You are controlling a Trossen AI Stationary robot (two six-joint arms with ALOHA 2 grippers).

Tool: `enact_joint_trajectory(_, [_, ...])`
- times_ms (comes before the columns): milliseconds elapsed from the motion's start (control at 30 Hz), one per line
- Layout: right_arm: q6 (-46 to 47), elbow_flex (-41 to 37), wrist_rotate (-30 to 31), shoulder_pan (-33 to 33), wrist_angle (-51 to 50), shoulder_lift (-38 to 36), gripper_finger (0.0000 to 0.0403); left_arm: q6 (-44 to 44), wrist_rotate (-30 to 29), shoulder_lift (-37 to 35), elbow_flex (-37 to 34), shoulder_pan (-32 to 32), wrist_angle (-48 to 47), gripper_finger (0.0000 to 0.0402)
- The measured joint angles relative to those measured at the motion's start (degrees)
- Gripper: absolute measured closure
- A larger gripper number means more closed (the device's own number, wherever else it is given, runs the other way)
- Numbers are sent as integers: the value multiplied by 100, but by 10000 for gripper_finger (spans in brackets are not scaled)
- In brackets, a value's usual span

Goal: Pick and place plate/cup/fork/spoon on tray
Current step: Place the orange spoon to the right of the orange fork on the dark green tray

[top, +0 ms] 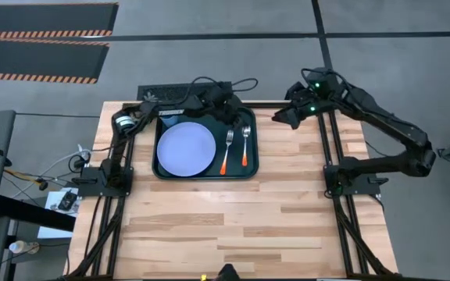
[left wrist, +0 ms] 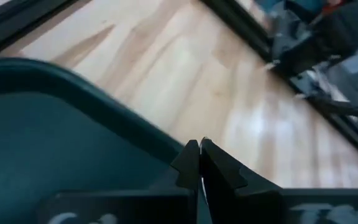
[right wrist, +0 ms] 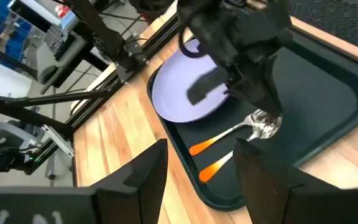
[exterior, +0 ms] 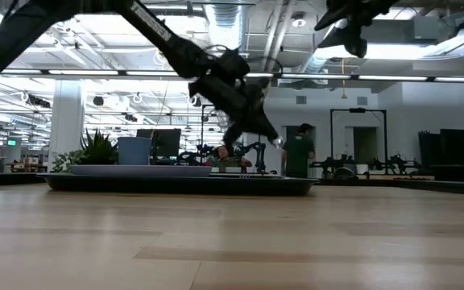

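The dark green tray (top: 251, 168) lies on the table's far middle. On it are the lavender plate (top: 186, 150), the fork (top: 227, 152) and the spoon (top: 245, 148), their orange handles toward the near edge. The blue cup (top: 168, 119) stands at the tray's far left corner, partly hidden by my left arm. My left gripper (left wrist: 199, 155) is shut and empty. It hangs above the tray's far right part, over the utensils' metal ends (right wrist: 263, 127). My right gripper (right wrist: 201, 168) is open and empty, raised to the right of the tray.
Black frame rails (top: 330, 148) run along the table on both sides of the tray. Bare wood (top: 233, 226) fills the table's near half. In the low view a person (exterior: 300, 153) stands far back in the room, with plants and machines behind the tray.
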Motion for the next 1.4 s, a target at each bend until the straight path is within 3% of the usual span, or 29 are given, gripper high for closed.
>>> enact_joint_trajectory(133, [0, 0, 273, 0, -205, -159, 200, 55, -129, 289, 2, 4, -25, 401])
enact_joint_trajectory(533, [-86, 0, 313, -9, -233, -196, 209, 223, -681, 441, 2, -129, 8, 401])
enact_joint_trajectory(1167, [-101, -2, 311, -9, -231, -195, 215, 161, -682, 440, 2, -172, -448, 400])
enact_joint_trajectory(1400, [-98, -2, 311, -9, -229, -195, 220, 227, -709, 438, 2, -280, -571, 356])
